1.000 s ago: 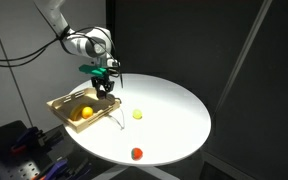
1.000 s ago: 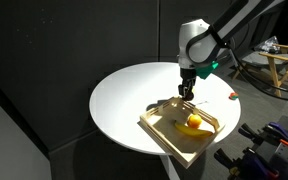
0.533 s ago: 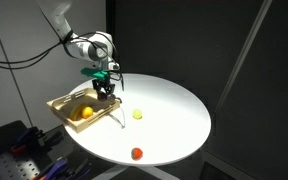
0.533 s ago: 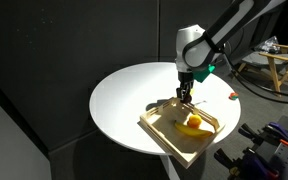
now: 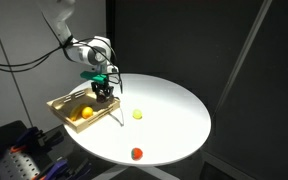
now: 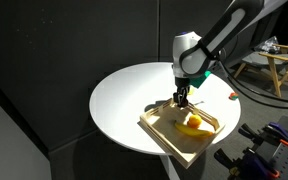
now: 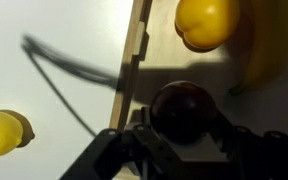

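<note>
Wooden tray is your landmark. Two yellow pieces already lie inside it: a round yellow fruit and what looks like a banana. Your jaws are closed round a dark red fruit. They hold it just above the tray floor, close to the wall that faces the middle of the counter, and it is not yet set down. Outside the tray, a small yellow fruit lies near that wall. A red fruit sits well apart from the tray, by the counter's rim. By my judgement, two are in, one is in hand and two are out.
</note>
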`<control>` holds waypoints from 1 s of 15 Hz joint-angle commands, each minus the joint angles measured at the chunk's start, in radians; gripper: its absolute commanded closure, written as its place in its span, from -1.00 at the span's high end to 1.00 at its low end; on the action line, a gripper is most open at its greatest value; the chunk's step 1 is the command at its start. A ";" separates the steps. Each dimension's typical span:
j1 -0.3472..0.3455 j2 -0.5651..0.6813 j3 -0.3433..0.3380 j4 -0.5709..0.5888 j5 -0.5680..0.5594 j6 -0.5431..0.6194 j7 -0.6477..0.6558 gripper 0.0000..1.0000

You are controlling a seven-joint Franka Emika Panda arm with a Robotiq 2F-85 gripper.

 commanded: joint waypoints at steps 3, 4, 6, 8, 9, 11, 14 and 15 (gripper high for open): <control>0.015 0.028 -0.003 0.025 -0.018 0.023 0.025 -0.32; 0.016 0.030 -0.003 0.026 -0.019 0.027 0.025 -0.32; 0.017 0.034 -0.003 0.028 -0.018 0.031 0.023 -0.32; 0.018 0.037 -0.003 0.030 -0.018 0.036 0.022 -0.32; 0.018 0.038 -0.003 0.031 -0.018 0.037 0.022 -0.32; 0.018 0.038 -0.003 0.034 -0.017 0.039 0.022 -0.32; 0.019 0.038 -0.003 0.034 -0.018 0.039 0.022 -0.32; 0.019 0.038 -0.003 0.034 -0.018 0.040 0.022 -0.12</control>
